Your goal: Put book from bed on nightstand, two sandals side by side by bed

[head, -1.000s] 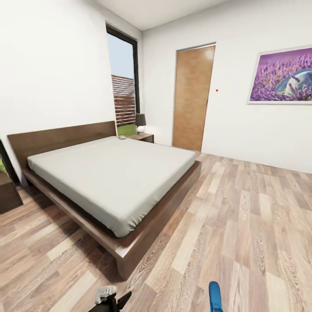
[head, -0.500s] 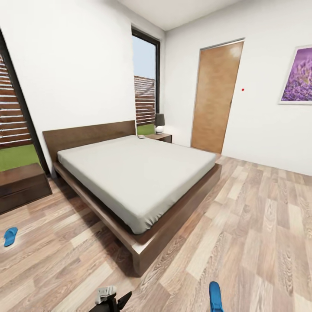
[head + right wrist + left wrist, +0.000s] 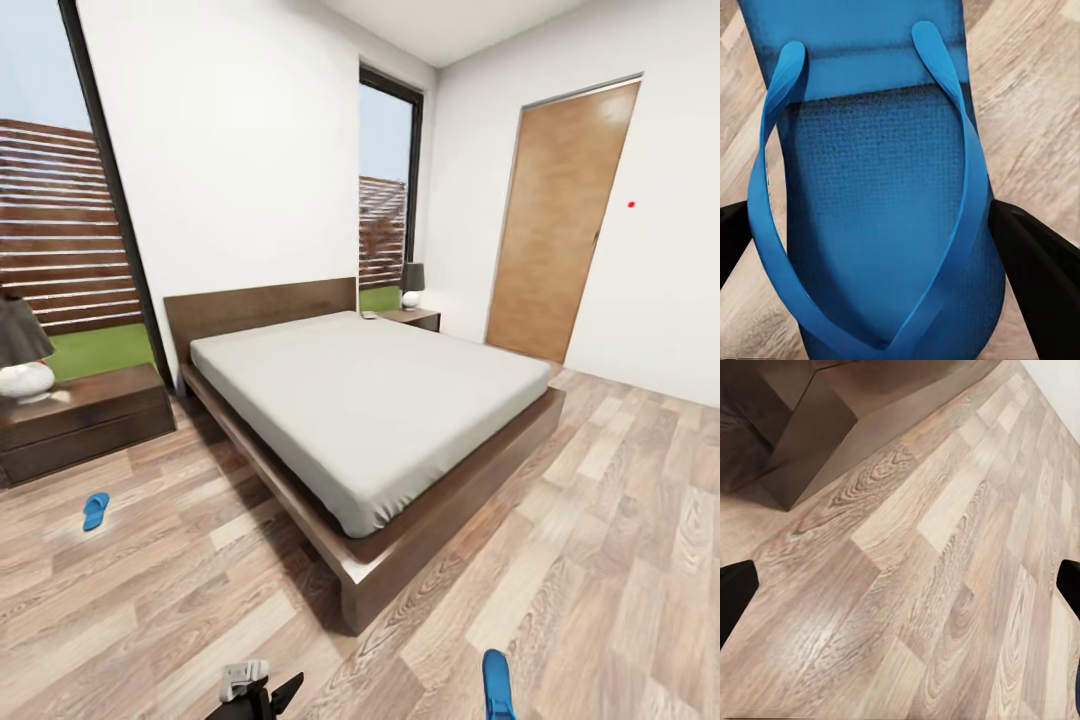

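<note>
The bed (image 3: 380,400), dark-framed with a bare grey mattress, fills the middle of the head view. One blue sandal (image 3: 96,510) lies on the floor left of the bed, in front of the near nightstand (image 3: 85,420). The other sandal (image 3: 495,685) (image 3: 881,202) is held sole-down in my right gripper (image 3: 892,255), which is shut on it with a black finger on each side. My left gripper (image 3: 255,692) (image 3: 904,592) hangs open over bare floor by the bed's foot corner. I cannot make out the book. A small pale thing (image 3: 368,315) by the far nightstand (image 3: 415,318) is too small to identify.
A lamp (image 3: 22,355) stands on the near nightstand and another lamp (image 3: 411,285) on the far one. A wooden door (image 3: 560,220) is in the right wall. Tall windows flank the headboard. Open plank floor (image 3: 620,520) runs right of the bed.
The camera has swung left, so the bed and door slid right in the picture. The near nightstand, its lamp and the floor sandal came into view. Both grippers keep their places.
</note>
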### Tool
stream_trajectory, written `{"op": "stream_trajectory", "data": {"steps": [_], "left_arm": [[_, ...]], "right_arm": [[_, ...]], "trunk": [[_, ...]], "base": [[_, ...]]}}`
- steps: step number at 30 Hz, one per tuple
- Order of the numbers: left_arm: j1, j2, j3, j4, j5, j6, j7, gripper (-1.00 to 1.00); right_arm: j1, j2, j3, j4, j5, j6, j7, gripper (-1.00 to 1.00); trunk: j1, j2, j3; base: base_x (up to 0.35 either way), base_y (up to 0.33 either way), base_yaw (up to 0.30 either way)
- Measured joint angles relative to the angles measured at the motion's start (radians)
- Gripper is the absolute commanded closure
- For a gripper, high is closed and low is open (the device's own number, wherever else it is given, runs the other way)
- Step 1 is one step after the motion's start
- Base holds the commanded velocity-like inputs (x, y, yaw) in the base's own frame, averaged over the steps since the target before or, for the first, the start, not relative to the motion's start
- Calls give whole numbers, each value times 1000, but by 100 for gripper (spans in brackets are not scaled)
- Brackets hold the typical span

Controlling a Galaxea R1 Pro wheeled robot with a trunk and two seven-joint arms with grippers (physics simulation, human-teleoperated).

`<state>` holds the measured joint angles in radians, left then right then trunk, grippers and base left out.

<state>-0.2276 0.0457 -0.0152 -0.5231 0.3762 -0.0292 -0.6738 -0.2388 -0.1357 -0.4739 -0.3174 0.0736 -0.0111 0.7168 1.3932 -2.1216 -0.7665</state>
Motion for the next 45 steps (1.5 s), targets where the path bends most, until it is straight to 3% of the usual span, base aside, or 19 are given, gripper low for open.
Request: {"op": "stream_trajectory", "data": {"steps": [45], "left_arm": [[2, -2, -1, 1, 0, 0, 1, -100]], "right_arm": [[0, -1, 0, 0, 0, 0, 0, 100]], "trunk": [[0, 0, 0]], "base": [[0, 0, 291]]}}
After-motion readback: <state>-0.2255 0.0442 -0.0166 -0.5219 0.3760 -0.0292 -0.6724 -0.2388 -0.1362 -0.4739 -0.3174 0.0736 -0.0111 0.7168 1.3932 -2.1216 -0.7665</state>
